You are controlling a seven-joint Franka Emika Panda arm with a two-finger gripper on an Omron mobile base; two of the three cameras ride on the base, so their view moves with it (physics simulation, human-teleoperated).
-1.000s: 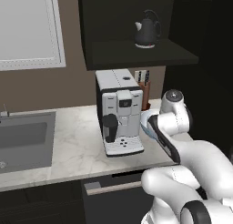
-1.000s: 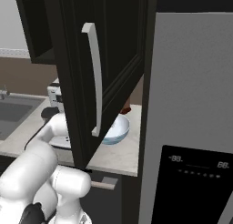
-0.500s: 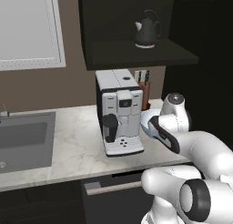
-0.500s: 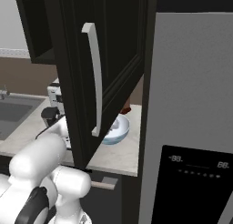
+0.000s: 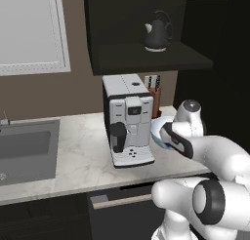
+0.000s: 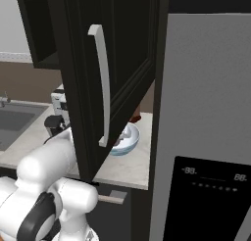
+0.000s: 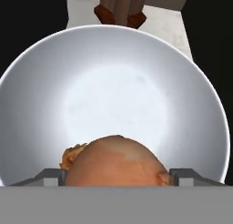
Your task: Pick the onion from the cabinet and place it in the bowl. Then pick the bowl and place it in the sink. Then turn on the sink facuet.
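Note:
The bowl (image 7: 113, 77), white inside, lies right under my hand on the counter, to the right of the coffee machine (image 5: 128, 119); its pale blue side shows under the open cabinet door (image 6: 128, 139). The orange-brown onion (image 7: 116, 161) sits between my two finger tips (image 7: 51, 175), just above the near part of the bowl's inside. My gripper (image 7: 118, 175) is shut on the onion, with both tips against its sides. In the left base view my hand covers most of the bowl (image 5: 156, 129). The sink facuet (image 6: 4, 100) stands far off at the left.
The sink (image 5: 24, 151) is sunk in the marble counter at the left. A dark kettle (image 5: 157, 31) stands on the open cabinet shelf, and a knife block (image 5: 154, 90) behind the bowl. The open cabinet door (image 6: 98, 78) hangs over the counter beside the grey fridge (image 6: 206, 137).
My hand has stayed over the bowl with the onion. The arm's lower links have swung round near the base, and the jaws stand a touch wider.

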